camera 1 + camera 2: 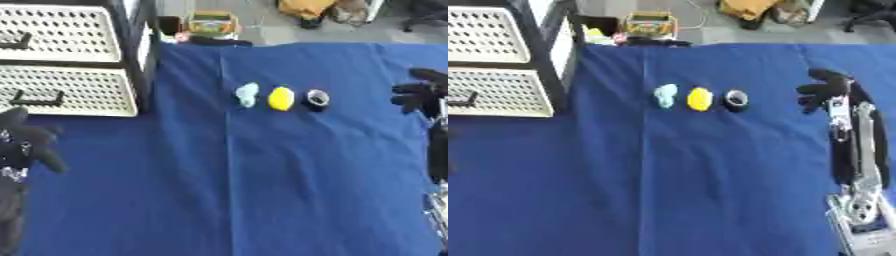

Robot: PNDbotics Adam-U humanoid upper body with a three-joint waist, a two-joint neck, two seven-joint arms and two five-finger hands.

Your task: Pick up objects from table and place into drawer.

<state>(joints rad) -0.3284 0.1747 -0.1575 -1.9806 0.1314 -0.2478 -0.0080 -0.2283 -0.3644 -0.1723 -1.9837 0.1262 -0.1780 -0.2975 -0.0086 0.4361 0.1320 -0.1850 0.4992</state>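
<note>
Nothing stowed yet, by the look of it — pale blue object, yellow lemon-like object and black tape roll lie in a row mid-counter, white perforated drawers shut at left; right robot hand and left robot hand — both relaxed, empty.

Table covered in blue cloth, one crease running front to back. Grey floor beyond the far edge. On the floor: a yellow-framed box, an orange bag, a chair base at far right. Lighting even.
</note>
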